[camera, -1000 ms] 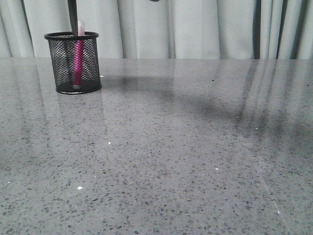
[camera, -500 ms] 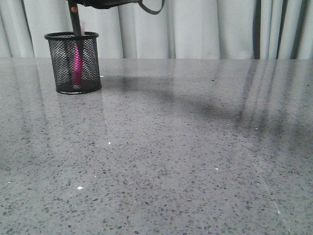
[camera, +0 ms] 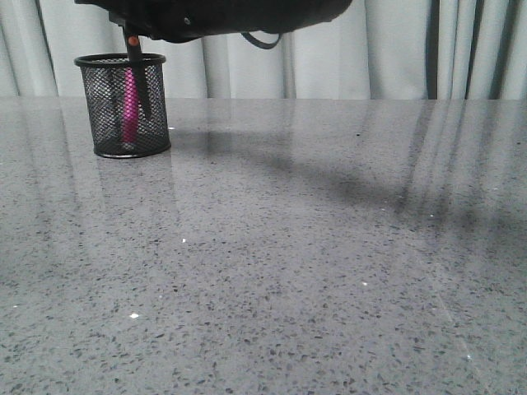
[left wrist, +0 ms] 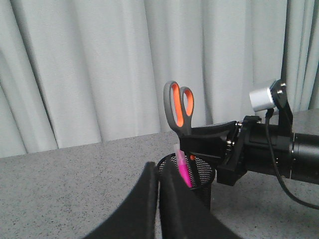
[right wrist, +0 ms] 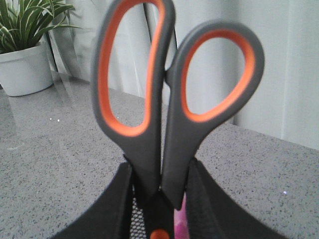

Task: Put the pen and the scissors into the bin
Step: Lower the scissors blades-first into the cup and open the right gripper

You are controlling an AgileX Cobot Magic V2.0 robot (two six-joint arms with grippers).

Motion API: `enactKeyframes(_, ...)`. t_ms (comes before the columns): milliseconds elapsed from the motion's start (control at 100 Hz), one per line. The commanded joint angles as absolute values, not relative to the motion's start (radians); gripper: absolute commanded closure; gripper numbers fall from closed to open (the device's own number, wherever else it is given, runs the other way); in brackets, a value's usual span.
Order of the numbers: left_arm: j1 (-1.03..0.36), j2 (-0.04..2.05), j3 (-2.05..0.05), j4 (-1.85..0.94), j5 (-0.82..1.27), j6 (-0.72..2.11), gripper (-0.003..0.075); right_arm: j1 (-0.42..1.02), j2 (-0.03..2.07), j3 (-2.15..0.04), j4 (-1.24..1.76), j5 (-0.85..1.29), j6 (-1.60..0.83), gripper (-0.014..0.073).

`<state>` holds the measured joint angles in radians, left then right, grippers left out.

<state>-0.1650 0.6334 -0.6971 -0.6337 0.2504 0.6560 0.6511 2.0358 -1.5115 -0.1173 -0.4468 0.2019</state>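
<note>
Dropping lower than half a second back, right gripper (right wrist: pixel 158 199) clamping the scissors (camera: pixel 138 78) blades-down inside the mesh bin (camera: pixel 123 105) beside the pen (camera: pixel 129 103), basically finishing up, left gripper (left wrist: pixel 158 199) squeezed together empty near the bin.

Hidden and cut-off parts around the mesh cup

Front view: the scissors (camera: pixel 136 70) show only pivot dot and blades; their handles vanish behind the dark right arm (camera: pixel 222 16), itself cropped by the top edge. The pen (camera: pixel 129 103) reads only through the bin (camera: pixel 123 105) mesh. Right wrist view: blades cut off below, close handles (right wrist: pixel 169 99) blurred, right gripper (right wrist: pixel 159 209) fingertips dark and blurred
</note>
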Motion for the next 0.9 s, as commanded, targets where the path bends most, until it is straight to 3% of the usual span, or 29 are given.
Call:
enactKeyframes(0,-0.161,0.632,-0.724,-0.645,0.193,0.646,0.0742,0.643,1.972,-1.53,-0.115,-0.545,0.19,0.0658)
enactKeyframes(890,-0.161,0.632,-0.724,-0.645,0.197,0.646,0.0742,0.643,1.974,-1.53,-0.121,-0.445,0.19,0.0662)
